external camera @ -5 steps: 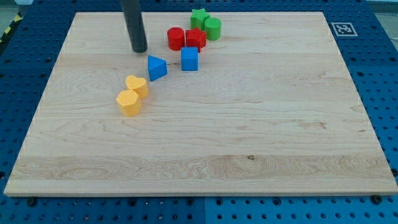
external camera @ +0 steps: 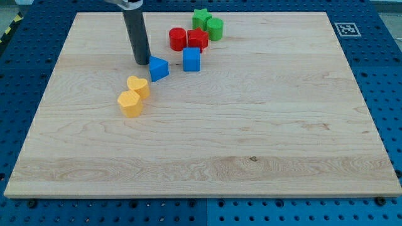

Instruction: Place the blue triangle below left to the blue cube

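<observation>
There are no jaws here to spread or pinch: the arm ends in a straight dark rod, and my tip [external camera: 142,62] rests on the wooden board [external camera: 251,125], holding nothing. It sits just beside the upper left edge of the blue triangle [external camera: 158,68], so close that I cannot tell whether it touches the block or stands a hair apart. The rod rises almost upright from the tip, leaning slightly toward the view's left, and leaves the picture at the view's top, where a pale collar shows around it. The blue triangle lies to the left of the blue cube [external camera: 191,59] and a little lower than it, with a narrow strip of bare wood between the two. Above the blue cube, a red cylinder [external camera: 178,39] and a red star [external camera: 198,39] sit side by side, touching or nearly so. Behind them, a green star [external camera: 201,17] and a green cylinder [external camera: 215,28] crowd against the red star. Toward the view's lower left of the blue triangle, a yellow heart [external camera: 138,85] and a yellow hexagon block [external camera: 130,103] sit pressed together.
</observation>
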You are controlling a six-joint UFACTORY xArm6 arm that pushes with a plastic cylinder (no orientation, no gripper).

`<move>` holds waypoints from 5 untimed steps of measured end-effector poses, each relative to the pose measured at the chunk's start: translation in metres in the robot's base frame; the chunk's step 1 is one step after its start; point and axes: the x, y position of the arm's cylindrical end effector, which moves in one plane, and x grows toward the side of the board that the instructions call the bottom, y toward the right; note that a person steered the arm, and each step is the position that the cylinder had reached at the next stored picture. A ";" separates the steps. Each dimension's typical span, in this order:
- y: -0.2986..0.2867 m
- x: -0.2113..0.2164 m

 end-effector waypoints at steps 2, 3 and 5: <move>0.001 0.009; 0.002 0.013; 0.018 0.034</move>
